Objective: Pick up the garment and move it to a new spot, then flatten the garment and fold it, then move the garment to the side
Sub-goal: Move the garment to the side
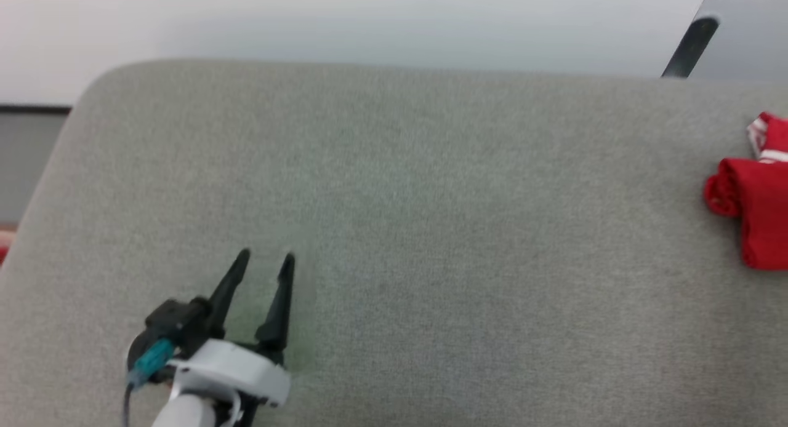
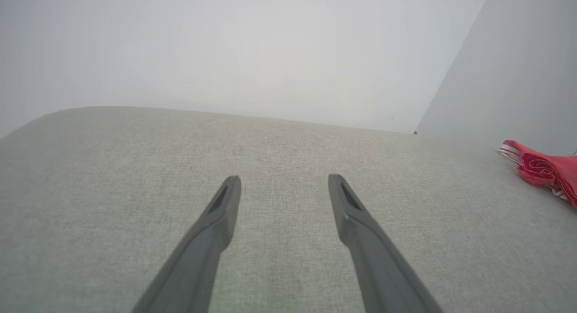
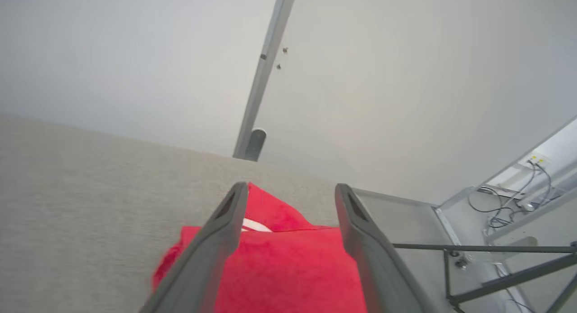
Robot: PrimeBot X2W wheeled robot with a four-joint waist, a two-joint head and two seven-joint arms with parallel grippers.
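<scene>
Both tools gape open: left tool (image 1: 266, 256) moving empty by the desk's (image 1: 431, 199) near-left corner, right tool (image 3: 290, 189) above the folded garment (image 3: 288, 268), seemingly set aside at the right edge.

The left end effector (image 1: 266, 255) carries two long black fingers (image 1: 228, 288), each tapering from a broad base to a narrow blunt tip; the bases seat in a rounded white housing (image 1: 237, 371); a black block (image 1: 175, 322) is mounted on one side of the housing, fitted with a teal connector (image 1: 151, 357) and a thin grey cable (image 1: 127, 402); the forearm (image 1: 184, 415) is pale and cylindrical. The right end effector (image 3: 291, 186) has dark grey fingers (image 3: 212, 250) of the same form; each inner face shows a recessed slot near the tip.
</scene>
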